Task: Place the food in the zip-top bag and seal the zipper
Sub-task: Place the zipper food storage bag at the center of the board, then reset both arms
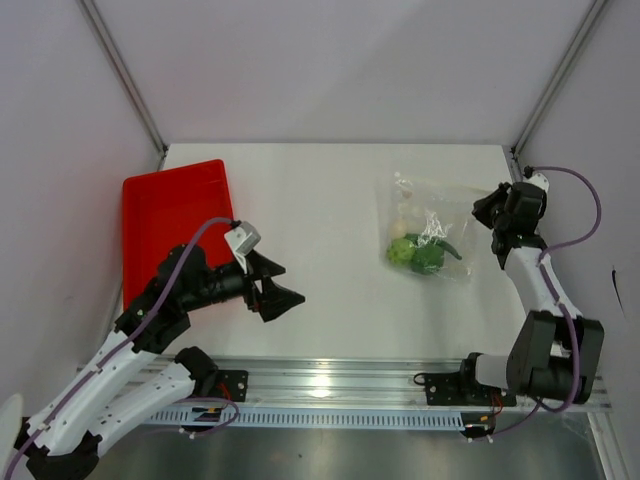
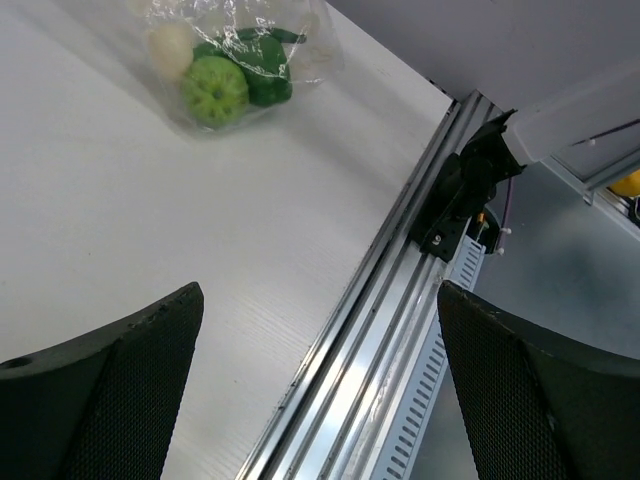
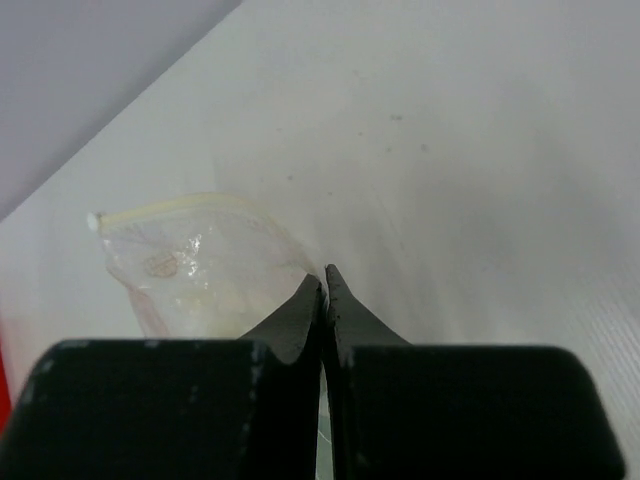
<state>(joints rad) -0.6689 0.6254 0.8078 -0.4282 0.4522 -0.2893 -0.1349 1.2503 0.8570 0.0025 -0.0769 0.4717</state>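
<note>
Bag (image 1: 432, 212) partly lifted off the tabletop (image 1: 330, 200), right of centre, food (image 1: 415, 252) inside (lime-green ball, white ball, pepper pieces). Left hand (image 1: 278, 287) wide, holding nothing, near the red tray (image 1: 170, 205). Right hand (image 1: 488, 212) closed on the bag's upper right corner, holding it up.

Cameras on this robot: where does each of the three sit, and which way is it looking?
Top external: above and behind, looking down on the table, left arm and right arm showing.
Left wrist: on the left arm, looking across the table past the open left gripper toward the zip-top bag.
Right wrist: low over the table, shut right gripper holding the bag.
Shared: all three see the bag.
</note>
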